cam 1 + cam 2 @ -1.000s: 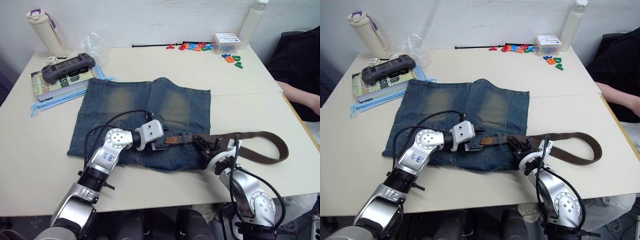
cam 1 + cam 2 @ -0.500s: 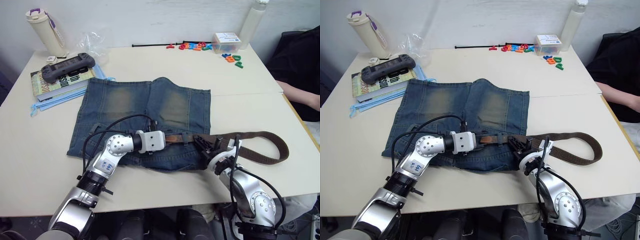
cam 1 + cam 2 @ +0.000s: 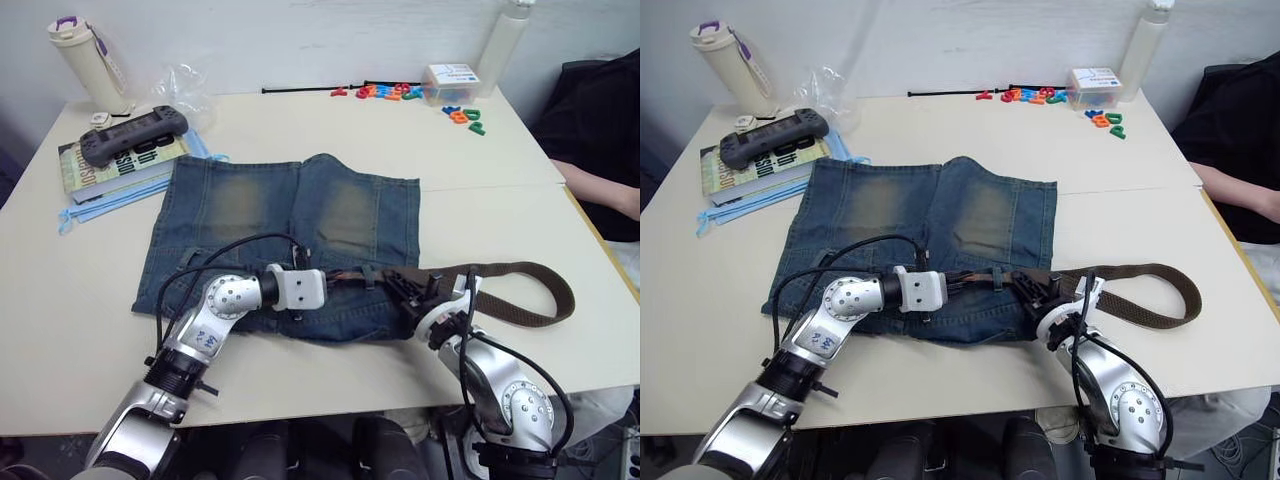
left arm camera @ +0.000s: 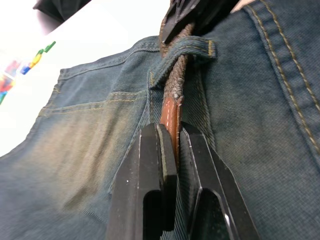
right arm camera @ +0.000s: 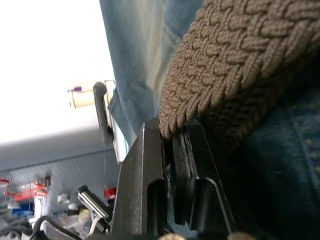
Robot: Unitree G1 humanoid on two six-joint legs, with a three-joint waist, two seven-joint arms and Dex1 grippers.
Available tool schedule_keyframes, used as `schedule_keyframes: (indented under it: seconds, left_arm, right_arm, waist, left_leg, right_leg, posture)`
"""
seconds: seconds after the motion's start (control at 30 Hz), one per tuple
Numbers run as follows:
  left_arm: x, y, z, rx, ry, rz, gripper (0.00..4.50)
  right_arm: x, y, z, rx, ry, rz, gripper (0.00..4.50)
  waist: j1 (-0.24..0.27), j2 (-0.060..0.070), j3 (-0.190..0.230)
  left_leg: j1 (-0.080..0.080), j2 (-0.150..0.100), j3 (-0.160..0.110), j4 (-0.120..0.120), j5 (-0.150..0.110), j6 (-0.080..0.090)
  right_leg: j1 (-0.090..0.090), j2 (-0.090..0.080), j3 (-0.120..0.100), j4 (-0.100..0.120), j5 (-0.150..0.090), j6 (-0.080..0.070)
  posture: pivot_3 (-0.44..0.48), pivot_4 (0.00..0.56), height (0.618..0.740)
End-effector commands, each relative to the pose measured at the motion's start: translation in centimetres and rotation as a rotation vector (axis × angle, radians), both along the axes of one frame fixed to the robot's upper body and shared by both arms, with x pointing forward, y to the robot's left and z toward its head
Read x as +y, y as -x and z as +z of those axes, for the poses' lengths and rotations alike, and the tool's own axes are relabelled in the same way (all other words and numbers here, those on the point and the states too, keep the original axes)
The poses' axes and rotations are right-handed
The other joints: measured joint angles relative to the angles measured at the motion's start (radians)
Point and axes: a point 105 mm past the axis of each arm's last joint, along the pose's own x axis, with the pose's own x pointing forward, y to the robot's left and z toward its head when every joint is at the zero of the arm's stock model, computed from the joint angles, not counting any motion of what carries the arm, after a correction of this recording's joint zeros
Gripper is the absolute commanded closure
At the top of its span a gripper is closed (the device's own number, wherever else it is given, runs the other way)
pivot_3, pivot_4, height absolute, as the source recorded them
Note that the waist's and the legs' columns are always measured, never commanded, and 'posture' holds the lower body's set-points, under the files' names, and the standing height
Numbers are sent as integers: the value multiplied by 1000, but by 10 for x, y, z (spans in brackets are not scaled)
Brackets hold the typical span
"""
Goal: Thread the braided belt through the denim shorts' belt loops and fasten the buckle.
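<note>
Lying flat mid-table, denim shorts (image 3: 290, 235), waistband at the near edge. Clamped in the left gripper (image 4: 172, 150): the reddish leather tip of the braided belt (image 4: 176, 85) (already passed under one belt loop (image 4: 187, 50)). Farther right, right gripper (image 3: 412, 290) pinching the same strap at the waistband's right end. Beyond, remaining belt looping across bare table (image 3: 500, 210).

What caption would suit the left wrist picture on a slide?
Left gripper pinching the braided belt by its leather tip, just past a belt loop on the denim shorts.
</note>
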Motion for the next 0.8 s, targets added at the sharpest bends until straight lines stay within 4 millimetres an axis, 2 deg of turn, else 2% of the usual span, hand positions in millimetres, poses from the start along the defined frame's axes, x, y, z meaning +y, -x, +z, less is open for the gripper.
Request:
schedule_keyframes:
  seconds: [0.03,0.17,0.23,0.37,0.43,0.5,0.57,0.7,0.8]
  left_arm:
    - [5,3,9,-72,6,28,4500]
    - [4,2,7,-62,12,50,4500]
    - [3,0,7,-56,17,65,4500]
    - [0,0,6,-44,23,68,4500]
    - [-3,0,7,-39,29,66,4500]
    - [-4,0,7,-37,33,64,4500]
    - [-5,0,8,-35,35,63,4500]
    - [-7,-2,9,-35,40,60,4500]
    - [-8,-2,11,-39,41,59,4500]
  right_arm:
    - [-16,6,17,-63,32,-62,3371]
    - [-23,15,29,-108,125,-72,1406]
    - [-29,26,38,-180,335,-39,492]
    - [-15,53,58,-362,610,109,492]
    - [-6,65,47,-394,833,238,492]
    - [-1,71,40,-417,933,304,492]
    - [4,73,38,-436,965,330,492]
    - [5,65,8,-377,1191,380,492]
    - [3,58,-1,-347,1234,350,492]
  waist:
    - [1,0,0]
    - [2,0,0]
    - [3,1,1]
    - [8,0,1]
    - [10,0,1]
    - [17,0,1]
    - [26,-1,2]
    - [31,-2,2]
    - [34,-2,2]
  left_leg:
    - [0,0,0,0,0,0]
    - [-2,0,0,1,0,0]
    - [-3,-1,0,1,0,0]
    - [-4,-1,1,1,0,0]
    - [-4,0,1,1,1,0]
    - [-4,0,0,1,1,0]
    - [-4,0,0,2,0,0]
    - [-4,0,1,3,2,-2]
    - [-5,0,1,3,2,-3]
  right_leg:
    - [0,0,0,0,0,0]
    - [-1,-1,0,0,0,0]
    - [-2,-1,0,0,0,0]
    - [-3,0,0,0,0,0]
    - [-3,0,0,0,0,0]
    - [-2,0,-1,0,0,0]
    - [-2,0,-1,0,0,0]
    - [-2,0,-1,0,0,1]
    - [-2,0,-1,-1,0,1]
  posture:
    - [0,150,718]
    - [0,150,718]
    - [0,150,718]
    - [0,150,718]
    - [0,150,718]
    - [0,150,718]
    - [0,150,718]
    - [0,150,718]
    - [0,150,718]
